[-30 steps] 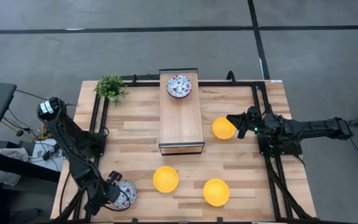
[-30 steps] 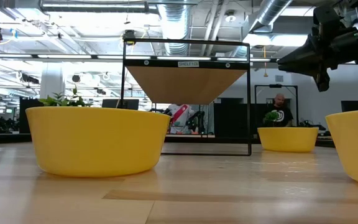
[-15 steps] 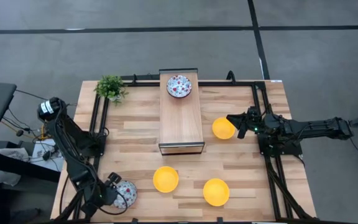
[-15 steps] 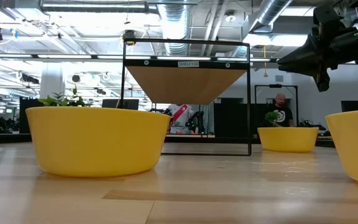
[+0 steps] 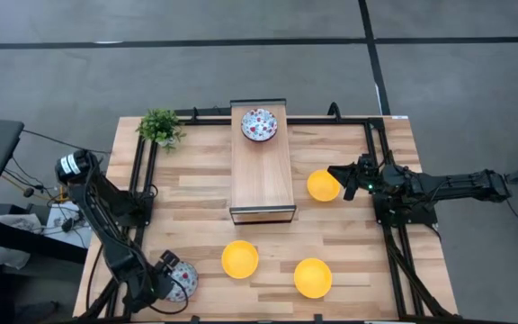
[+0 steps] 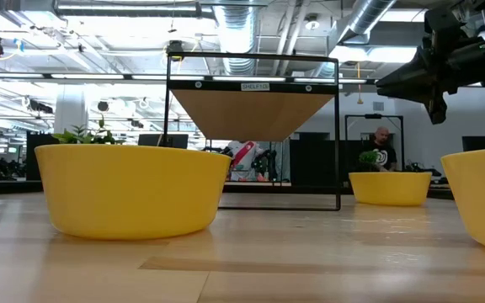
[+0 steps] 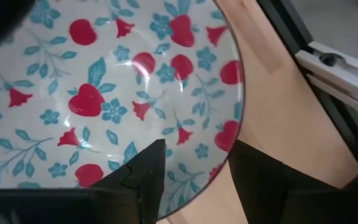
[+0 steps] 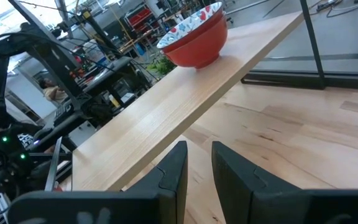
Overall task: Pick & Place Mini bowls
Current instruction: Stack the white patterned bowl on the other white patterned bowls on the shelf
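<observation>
- Writing: small white label on the shelf [image 6: 253, 114] front bar in the low view, text too small to be sure of; nothing else readable.
- Left arm folded along the table's [image 5: 349, 243] left edge, elbow out, wrist dropped to the near left corner.
- Left gripper [image 5: 171, 279] sits over the patterned bowl [image 5: 183, 279] at that corner; in the left wrist view its fingers [image 7: 143, 180] straddle the bowl's rim [image 7: 236, 134], one inside, one outside, spread apart with a gap to the rim, not pinching.
- Patterned bowl there: white inside with red hearts and blue flowers, resting on the table.
- Plant [image 5: 160, 127] at the far left corner, apart from both arms.
- Shelf runs down the table's middle; second patterned bowl [image 5: 259, 124] sits at its far end, red outside as the right wrist view shows [image 8: 194, 38].
- Yellow bowl [image 5: 239, 259] near the front edge, left of centre; another yellow bowl [image 5: 313, 277] just right of it, apart.
- Third yellow bowl [image 5: 323, 185] right of the shelf, just beside the right gripper's tip.
- Right arm stretched flat in from the right edge, pointing left, raised above the table.
- Right gripper [image 5: 342, 176] empty; fingers [image 8: 174, 168] near each other with a narrow gap, holding nothing.
- Person [image 6: 381, 147] in the room far behind.
</observation>
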Robot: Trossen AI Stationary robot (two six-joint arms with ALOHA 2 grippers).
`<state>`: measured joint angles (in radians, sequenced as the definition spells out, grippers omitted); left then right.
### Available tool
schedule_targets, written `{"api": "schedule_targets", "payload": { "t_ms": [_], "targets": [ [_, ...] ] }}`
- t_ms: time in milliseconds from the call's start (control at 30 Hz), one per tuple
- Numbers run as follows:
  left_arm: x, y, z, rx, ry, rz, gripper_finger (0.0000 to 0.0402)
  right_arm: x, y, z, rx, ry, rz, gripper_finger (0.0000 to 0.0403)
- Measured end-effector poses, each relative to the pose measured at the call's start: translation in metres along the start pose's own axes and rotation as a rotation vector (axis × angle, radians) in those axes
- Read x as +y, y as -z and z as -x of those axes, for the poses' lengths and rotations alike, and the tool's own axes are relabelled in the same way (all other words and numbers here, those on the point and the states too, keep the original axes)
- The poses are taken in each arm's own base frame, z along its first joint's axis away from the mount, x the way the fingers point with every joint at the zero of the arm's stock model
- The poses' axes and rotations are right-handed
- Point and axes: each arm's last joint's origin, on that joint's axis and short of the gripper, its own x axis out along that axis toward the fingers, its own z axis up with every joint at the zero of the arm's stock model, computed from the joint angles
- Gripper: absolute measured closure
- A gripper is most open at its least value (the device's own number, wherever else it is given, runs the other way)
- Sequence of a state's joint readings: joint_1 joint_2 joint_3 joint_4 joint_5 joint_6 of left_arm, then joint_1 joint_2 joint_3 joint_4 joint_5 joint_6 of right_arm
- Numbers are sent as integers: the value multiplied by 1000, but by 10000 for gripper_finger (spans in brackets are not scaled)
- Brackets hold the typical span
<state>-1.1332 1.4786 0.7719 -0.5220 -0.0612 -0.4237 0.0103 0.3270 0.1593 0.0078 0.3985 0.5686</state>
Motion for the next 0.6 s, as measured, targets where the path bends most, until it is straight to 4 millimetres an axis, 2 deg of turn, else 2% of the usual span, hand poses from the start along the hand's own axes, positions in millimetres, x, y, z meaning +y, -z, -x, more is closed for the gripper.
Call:
{"api": "schedule_targets", "payload": {
  "t_ms": [200,500,600],
  "targets": [
    [0,0,-1,4,-1,-1,249,0,0,0,0,0,-11,339],
    [0,-3,3,-35,-18,-2,368,0,0,0,0,0,-18,339],
    [1,-3,4,-41,-28,-1,378,0,0,0,0,0,-18,339]
  ]
}}
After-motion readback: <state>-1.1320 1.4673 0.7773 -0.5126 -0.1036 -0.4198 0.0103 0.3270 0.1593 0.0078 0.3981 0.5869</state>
